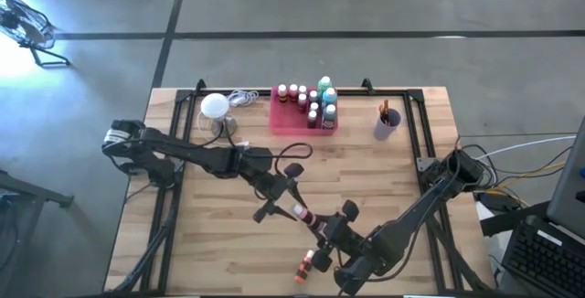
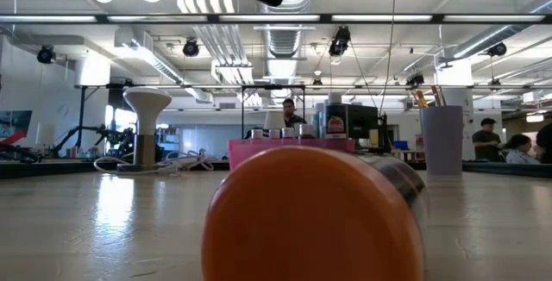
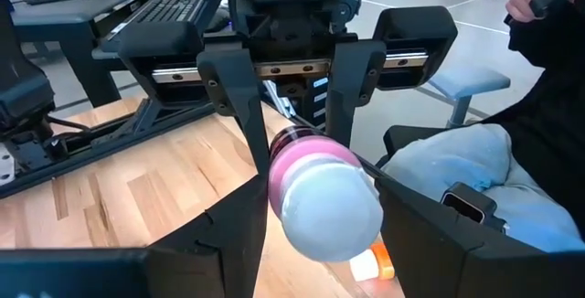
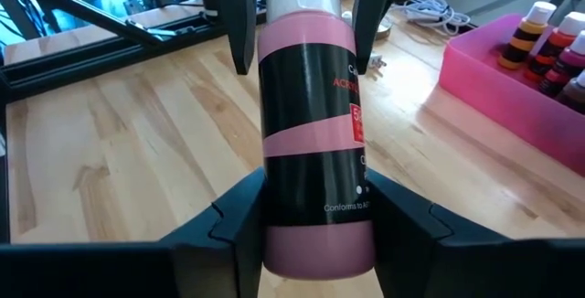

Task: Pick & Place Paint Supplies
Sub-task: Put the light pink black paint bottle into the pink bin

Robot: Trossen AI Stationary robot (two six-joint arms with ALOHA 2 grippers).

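A pink bottle with a black label and a white cap lies level in the air between my two grippers, above the middle of the table near its front. My left gripper is at the cap end and my right gripper at the base end, only the right one shut on it. An orange bottle lies on its side near the front edge. Several small white-capped bottles and two larger green and blue ones stand in the pink tray. Paintbrushes stand in a purple cup. My left gripper has the pink bottle's white cap end between its two fingers, coming level from the table's left and far side, along the bottle. My right gripper pinches the bottle's base end between its two fingers, coming level from the right and near side. The bottle is lifted clear and lies about level.
A white globe lamp with its cord stands at the far left, beside the tray. The purple cup stands at the far right. Bare wood lies left and right of the grippers. People sit in the room beyond the table.
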